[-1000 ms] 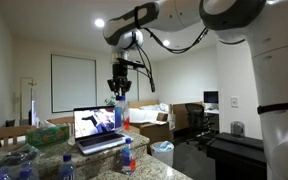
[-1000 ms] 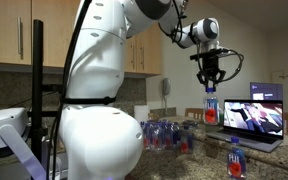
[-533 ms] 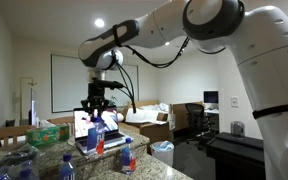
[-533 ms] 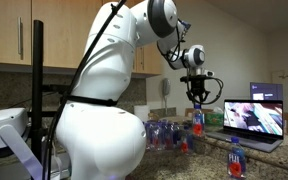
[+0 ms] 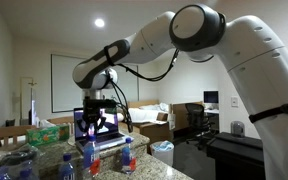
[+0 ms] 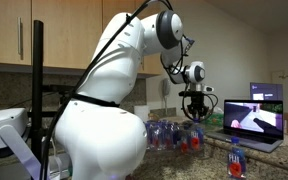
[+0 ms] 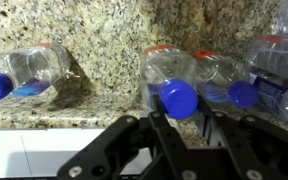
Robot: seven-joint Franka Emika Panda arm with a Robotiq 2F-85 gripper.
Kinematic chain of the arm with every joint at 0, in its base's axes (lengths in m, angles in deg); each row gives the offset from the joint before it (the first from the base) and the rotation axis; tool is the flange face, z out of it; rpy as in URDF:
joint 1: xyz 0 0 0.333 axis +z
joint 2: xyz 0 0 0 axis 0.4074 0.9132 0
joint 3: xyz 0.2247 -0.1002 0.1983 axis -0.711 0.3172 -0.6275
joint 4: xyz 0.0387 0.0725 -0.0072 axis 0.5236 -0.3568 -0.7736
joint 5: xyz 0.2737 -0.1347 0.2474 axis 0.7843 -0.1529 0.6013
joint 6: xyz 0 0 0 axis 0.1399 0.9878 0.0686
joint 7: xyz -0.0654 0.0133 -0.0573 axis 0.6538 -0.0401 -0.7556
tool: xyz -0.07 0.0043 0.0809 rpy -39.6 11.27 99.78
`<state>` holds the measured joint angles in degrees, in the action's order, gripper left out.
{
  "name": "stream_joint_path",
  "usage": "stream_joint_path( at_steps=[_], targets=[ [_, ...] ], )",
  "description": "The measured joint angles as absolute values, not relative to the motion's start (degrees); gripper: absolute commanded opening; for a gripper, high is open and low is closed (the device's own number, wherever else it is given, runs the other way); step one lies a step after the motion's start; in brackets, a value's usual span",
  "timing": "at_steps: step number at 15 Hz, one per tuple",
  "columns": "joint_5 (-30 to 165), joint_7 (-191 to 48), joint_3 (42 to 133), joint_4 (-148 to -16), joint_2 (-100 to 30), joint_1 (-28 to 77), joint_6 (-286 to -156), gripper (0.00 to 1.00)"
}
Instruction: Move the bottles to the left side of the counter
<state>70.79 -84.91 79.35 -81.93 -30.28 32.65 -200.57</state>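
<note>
Arm (image 5: 152, 42) swung lower, gripper (image 7: 179, 116) pointing down, clasping upright bottle (image 7: 168, 70) at cap

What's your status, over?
Gripper shut on held bottle at the cap end. Bottle low over granite counter, contact unclear. Neighbouring bottle close alongside; laptop open nearby.

Dim room, one ceiling light (image 5: 100, 22), soft focus
</note>
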Motion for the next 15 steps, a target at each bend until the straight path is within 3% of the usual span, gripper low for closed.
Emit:
stream_joint_path(
  at_steps=[3,4,15],
  targets=[
    [70.79,-84.92,79.46,-81.9,-30.4,32.65,-200.46,0.33],
    [70.79,-84.92,79.46,-81.9,-30.4,32.65,-200.46,0.14],
    [70.79,-86.36,79.6,-79.13,-25.39,33.25,-203.36,0.14]
  ],
)
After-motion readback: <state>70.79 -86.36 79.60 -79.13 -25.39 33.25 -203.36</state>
